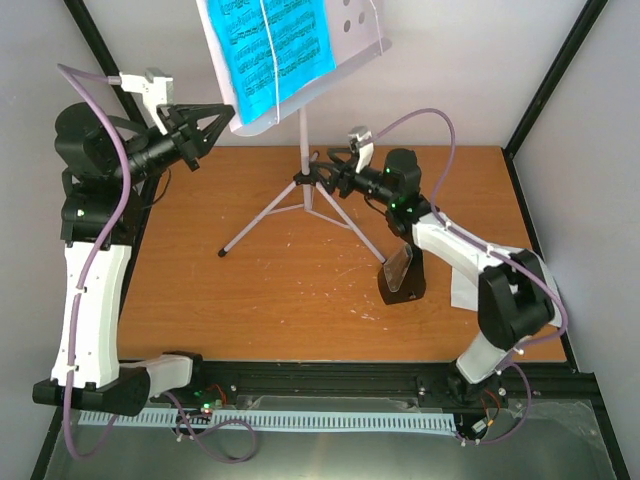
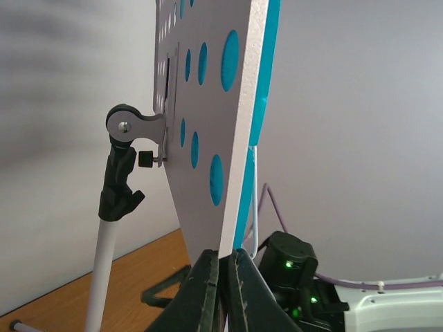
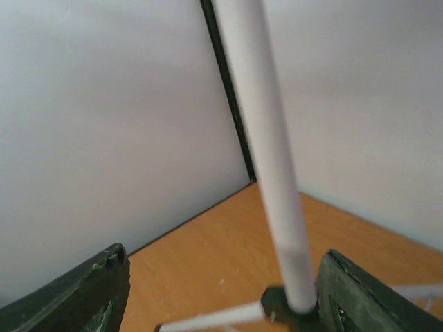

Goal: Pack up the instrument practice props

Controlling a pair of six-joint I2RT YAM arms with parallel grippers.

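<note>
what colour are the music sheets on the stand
The music sheets are bright blue with black printed notation and some white; clearest in the top external view.

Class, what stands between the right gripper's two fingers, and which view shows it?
The music stand's pole stands between the open fingers of the right gripper; the right wrist view shows it.

Scuffed orange-brown table (image 1: 280, 300) across the middle of the top view.
The music stand (image 1: 303, 150) sets its three thin legs at upper centre. A dark metronome (image 1: 401, 275) sits right of centre, white paper (image 1: 462, 290) just beside it on the right.
</note>
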